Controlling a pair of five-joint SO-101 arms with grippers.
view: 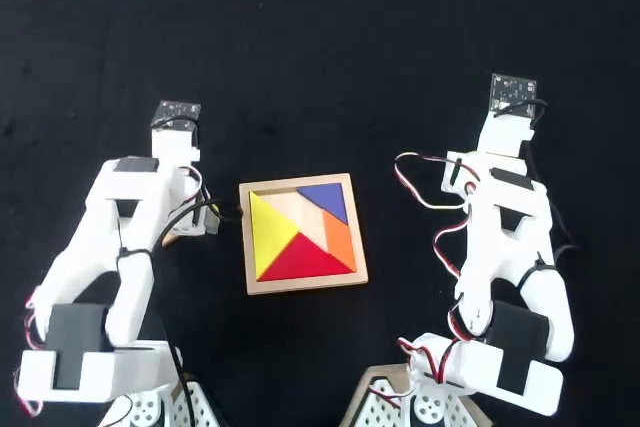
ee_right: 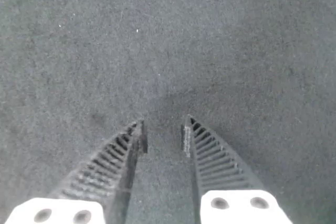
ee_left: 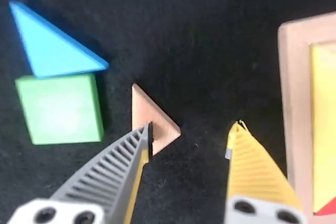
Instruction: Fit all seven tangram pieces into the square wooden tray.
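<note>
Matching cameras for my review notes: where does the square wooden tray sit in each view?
High view: wooden tray at the table's middle.
Left wrist view: its rim beside the yellow finger of the left claw.
Right wrist view: black table under the right claw.
Shared landmark: the tray's yellow piece.

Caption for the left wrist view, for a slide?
Open left gripper at a small tan triangle, with a blue triangle and green square loose outside the tray.
</note>
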